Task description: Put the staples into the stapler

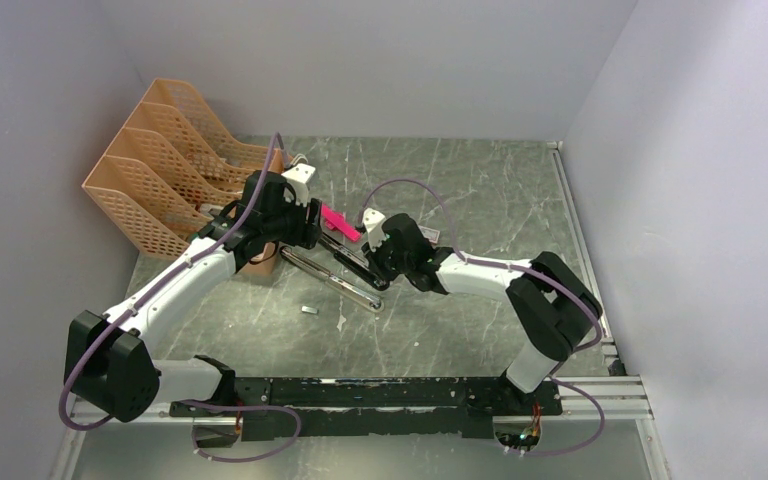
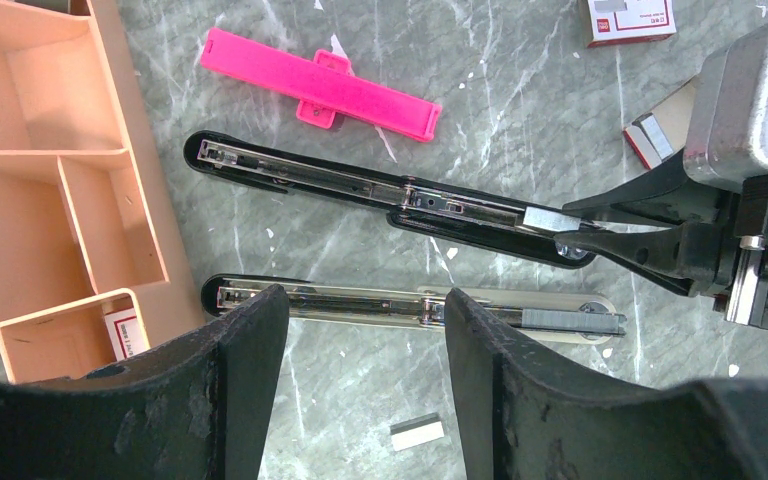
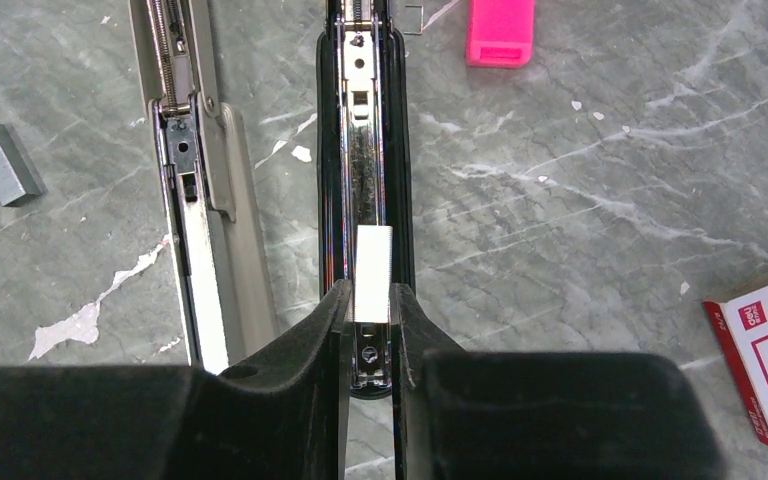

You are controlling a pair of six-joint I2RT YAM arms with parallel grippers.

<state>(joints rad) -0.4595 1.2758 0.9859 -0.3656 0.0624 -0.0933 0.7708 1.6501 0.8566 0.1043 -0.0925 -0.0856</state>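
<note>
Grey marbled table point(image 1: 480, 200), with the orange file rack point(image 1: 150, 170) at its far left.

Left gripper point(image 2: 360, 310): jaws spread with nothing between them, hanging above the left ends of the two staplers.

Right gripper point(image 3: 372, 300): clenched on a short strip of staples point(image 3: 372, 262).

You will find two staplers mid-table, each opened out flat, the black one with the silver rail just far of the paler one. The held strip lines up over that rail at the black stapler's right end; you cannot judge contact.

Pink plastic piece point(image 2: 320, 82): far of the staplers.

White-and-red box point(image 3: 755, 350): to the right.

Loose strip point(image 2: 417, 431): near side of the staplers.
</note>
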